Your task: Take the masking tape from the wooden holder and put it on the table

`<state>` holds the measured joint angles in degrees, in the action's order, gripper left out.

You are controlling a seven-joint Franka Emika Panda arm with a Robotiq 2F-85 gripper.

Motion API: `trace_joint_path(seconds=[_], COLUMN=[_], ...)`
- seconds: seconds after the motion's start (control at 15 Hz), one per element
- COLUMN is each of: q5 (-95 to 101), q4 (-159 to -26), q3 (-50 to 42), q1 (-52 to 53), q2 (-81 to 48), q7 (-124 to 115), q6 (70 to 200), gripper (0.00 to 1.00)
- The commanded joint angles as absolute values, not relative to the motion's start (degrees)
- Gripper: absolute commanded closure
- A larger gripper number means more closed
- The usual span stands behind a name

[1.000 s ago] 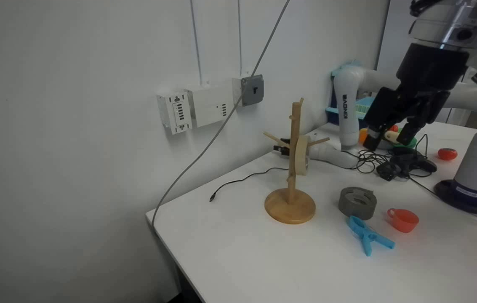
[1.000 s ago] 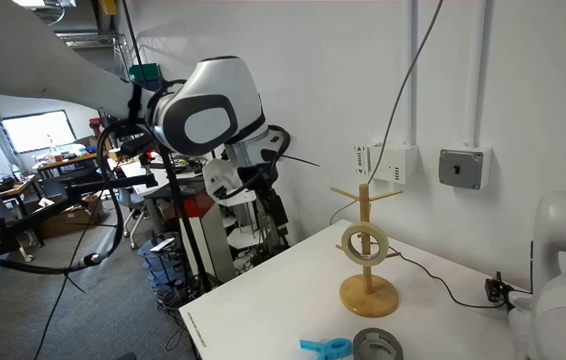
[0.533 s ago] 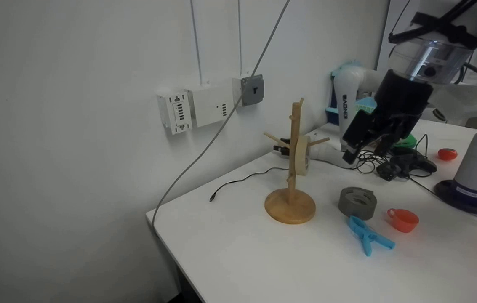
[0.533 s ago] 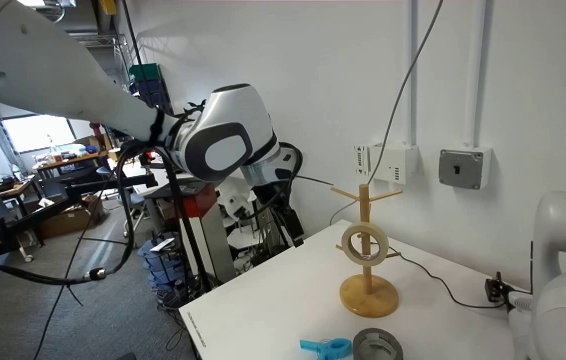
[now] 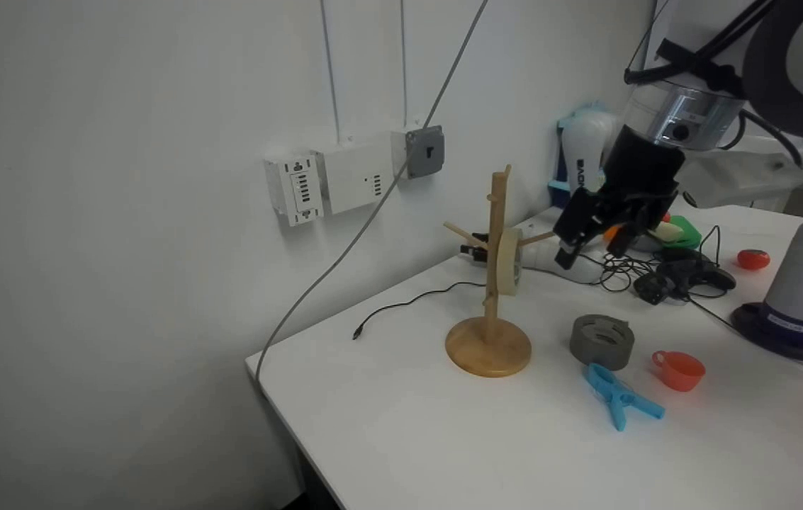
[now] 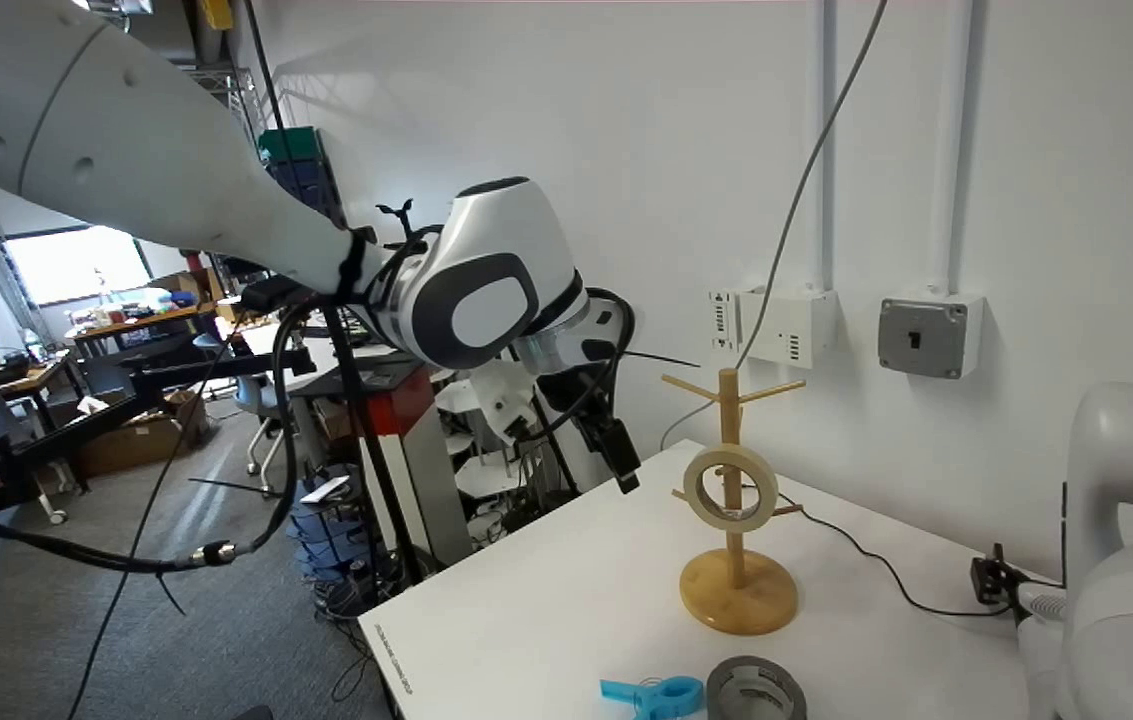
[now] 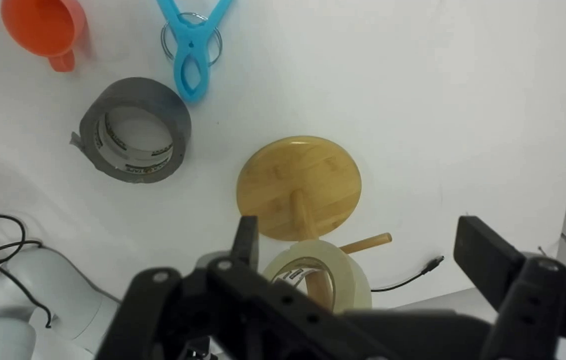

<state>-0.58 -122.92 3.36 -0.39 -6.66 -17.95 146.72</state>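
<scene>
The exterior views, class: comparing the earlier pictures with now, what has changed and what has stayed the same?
In both exterior views the gripper has moved toward the wooden holder, ending slightly lower. Nothing was taken hold of or let go. The masking tape stayed on the wooden holder; the grey roll, blue clamp and red cup stayed put.

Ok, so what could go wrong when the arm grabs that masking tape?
The open gripper might bump the wooden holder, since the masking tape hangs close to its post. The holder stands on a round base; a sideways pull could tip it. The grey roll and blue clamp lie nearby, so lowered tape might land on them.
</scene>
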Motion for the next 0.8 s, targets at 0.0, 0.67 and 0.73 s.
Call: trace_joint_path(seconds=[0.0,0.67,0.73], q5=[-0.9,2.99,3.25], q4=[-122.76,-118.81,-118.14], q3=[2.21,1.11,0.83], q1=[0.72,2.77,3.1], q2=[-6.71,-14.56,-15.38], q7=[-17.69,-20.24,-20.03], q6=[146.6,151.68,152.53], gripper=[0.0,0.0,0.0])
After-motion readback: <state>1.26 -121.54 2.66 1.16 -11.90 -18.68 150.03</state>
